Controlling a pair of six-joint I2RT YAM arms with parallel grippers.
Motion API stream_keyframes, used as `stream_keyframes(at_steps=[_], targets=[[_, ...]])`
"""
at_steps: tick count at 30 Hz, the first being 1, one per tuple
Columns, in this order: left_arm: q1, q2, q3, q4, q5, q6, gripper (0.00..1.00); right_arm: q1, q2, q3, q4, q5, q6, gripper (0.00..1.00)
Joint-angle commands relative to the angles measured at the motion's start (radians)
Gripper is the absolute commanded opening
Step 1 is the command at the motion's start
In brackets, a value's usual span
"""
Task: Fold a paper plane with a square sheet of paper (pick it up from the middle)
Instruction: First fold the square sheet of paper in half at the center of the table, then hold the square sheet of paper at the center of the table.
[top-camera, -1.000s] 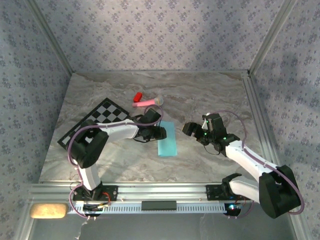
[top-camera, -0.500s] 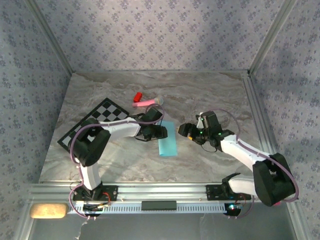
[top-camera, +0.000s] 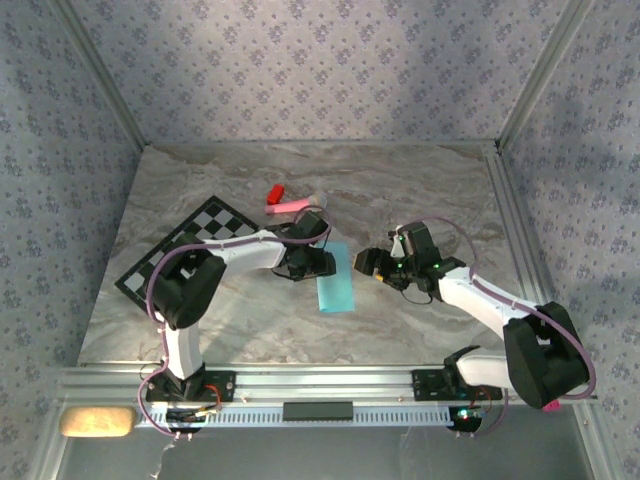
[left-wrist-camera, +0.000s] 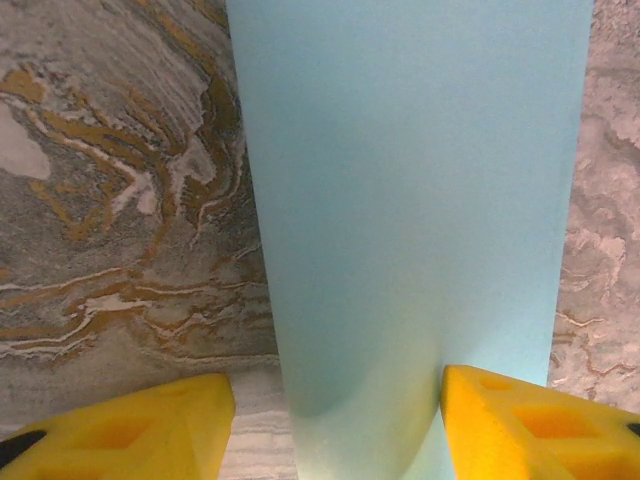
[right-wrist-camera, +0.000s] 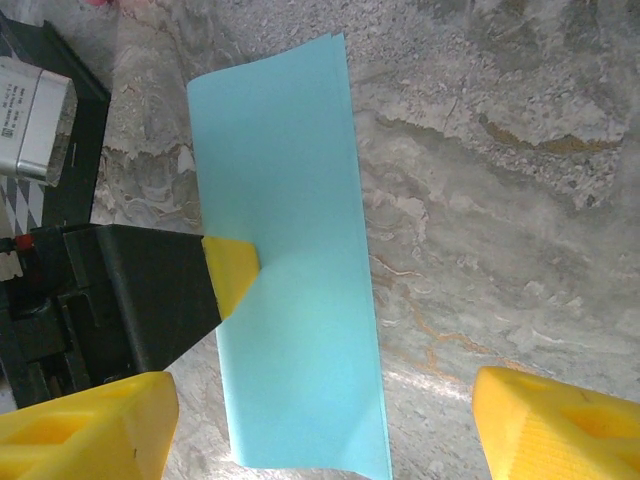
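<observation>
Grey-brown marbled tabletop (top-camera: 420, 190) enclosed by lilac flowered wallpaper (top-camera: 300, 70). A light-blue sheet of paper (top-camera: 334, 281), a long narrow strip, lies near the middle. The left claw (top-camera: 322, 264), half open, touches its left edge with one fingertip. The right claw (top-camera: 371, 262) hangs wide open and empty just right of it.

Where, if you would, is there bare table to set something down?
Bare: far right of the table, between back wall and right arm, and the near strip in front of the blue paper. Crowded left of centre: checkered mat, pink stick toy, left arm.
</observation>
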Motion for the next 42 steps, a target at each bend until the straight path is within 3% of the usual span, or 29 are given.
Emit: stream_keyframes(at_steps=[1, 10, 19, 42], targets=[[-0.003, 0.070, 0.005, -0.042, -0.045, 0.018, 0.60, 0.004, -0.008, 0.028, -0.041, 0.026, -0.023, 0.79], [-0.019, 0.109, 0.050, -0.072, -0.050, 0.074, 0.61, 0.003, -0.007, 0.023, -0.053, 0.045, -0.022, 0.80], [-0.020, 0.131, 0.067, -0.091, -0.061, 0.028, 0.61, -0.005, -0.010, 0.041, -0.079, 0.040, -0.035, 0.80], [-0.019, 0.162, 0.079, -0.075, -0.040, 0.077, 0.62, -0.009, 0.005, 0.040, -0.079, 0.036, -0.035, 0.80]])
